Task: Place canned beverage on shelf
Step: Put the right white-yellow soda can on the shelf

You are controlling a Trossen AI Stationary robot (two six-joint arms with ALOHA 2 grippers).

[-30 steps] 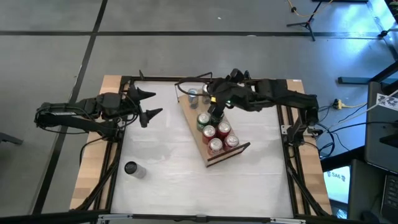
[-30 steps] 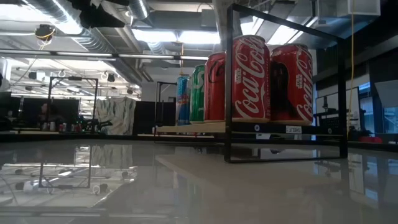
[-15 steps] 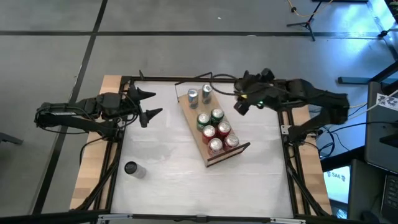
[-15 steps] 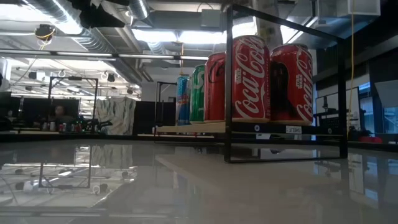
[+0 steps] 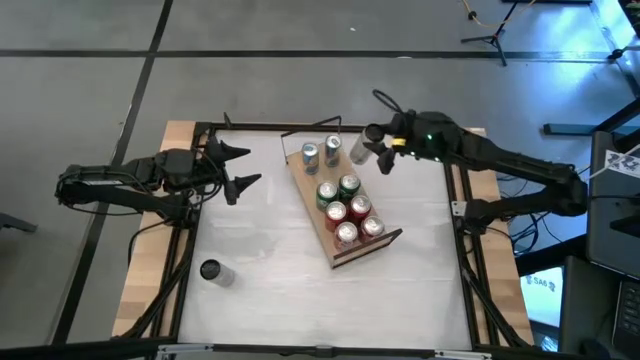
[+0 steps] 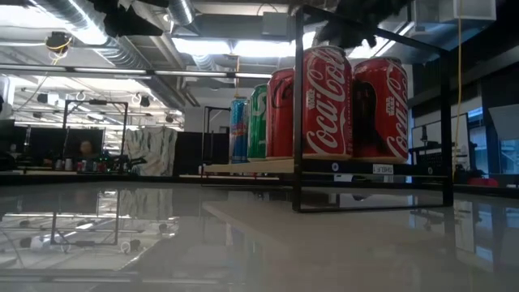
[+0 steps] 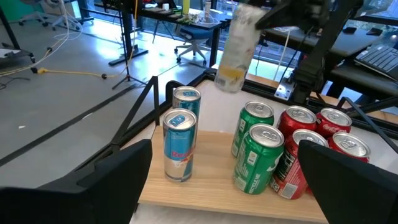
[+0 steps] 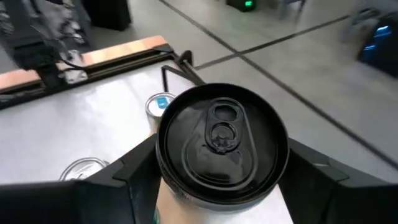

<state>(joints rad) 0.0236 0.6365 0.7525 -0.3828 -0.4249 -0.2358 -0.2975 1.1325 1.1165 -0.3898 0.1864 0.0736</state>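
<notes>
The counter (image 5: 270, 270) looked smooth and shiny, like a mirror. The shelf (image 5: 318, 224) was pale, plain wood with a thin black metal frame (image 6: 296, 105). The cans (image 7: 261, 158) on it were shiny metal with glossy paint. The fingers (image 7: 357, 180) looked like dull black plastic. The can (image 8: 221, 146) they held had a dark, smooth metal top.

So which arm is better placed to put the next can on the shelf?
The right. Its gripper already holds a can in the air just beside the shelf, near the two slim cans. The left gripper is open, holds nothing and sits off to the side.
</notes>
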